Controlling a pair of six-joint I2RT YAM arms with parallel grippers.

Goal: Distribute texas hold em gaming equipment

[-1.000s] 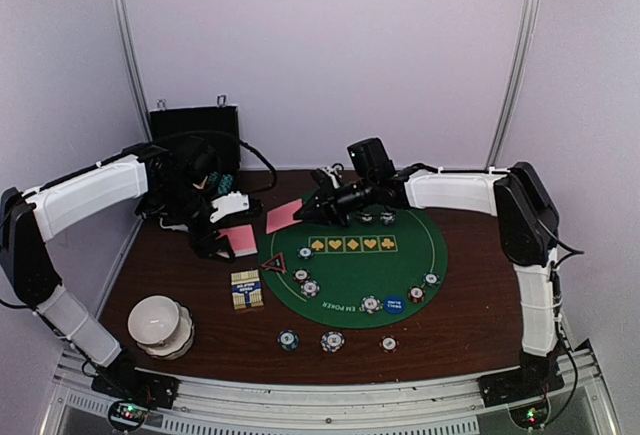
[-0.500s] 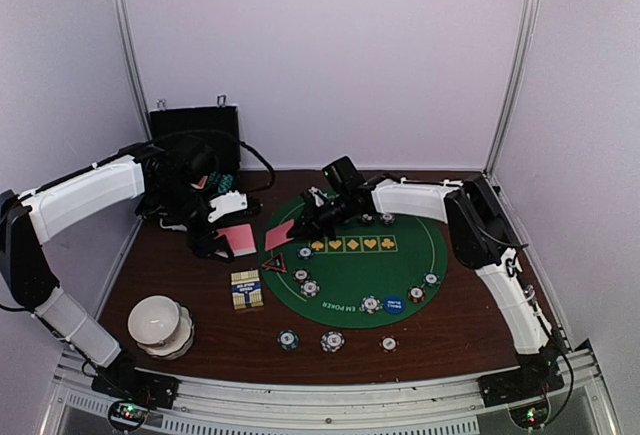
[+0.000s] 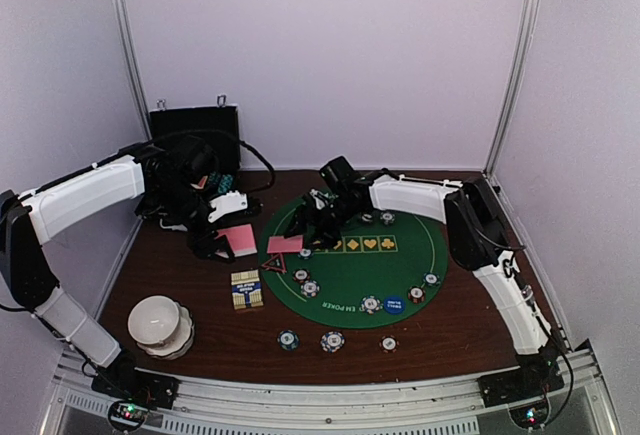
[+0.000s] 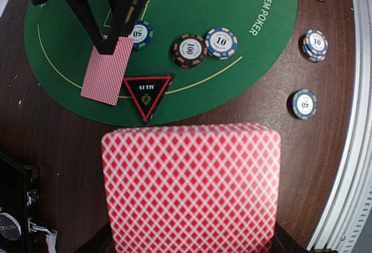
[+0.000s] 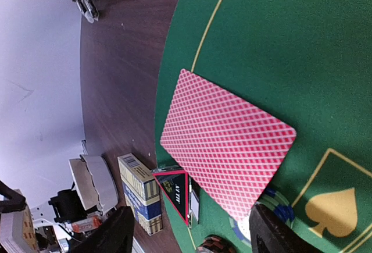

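1. The right gripper, which a second ago held a pink-backed card in the air off the far-left rim of the felt, has come down and let go. The card now lies face down on the left edge of the green poker mat, just beside the red-black triangle marker, with the jaws apart above it.
2. That looks like one card dealt, and fetching the next is the likely follow-up.
3. The left gripper is clamped on the rest of the deck, held over bare wood left of the mat.
4. The left wrist view alone shows the right arm's fingers poised over the card's far edge, and chips marked 100 and 10 close by. These numbers are unreadable from overhead.
5. The right wrist view alone shows the card flat and clear of both fingers, with a blue-and-yellow card box just past the marker.
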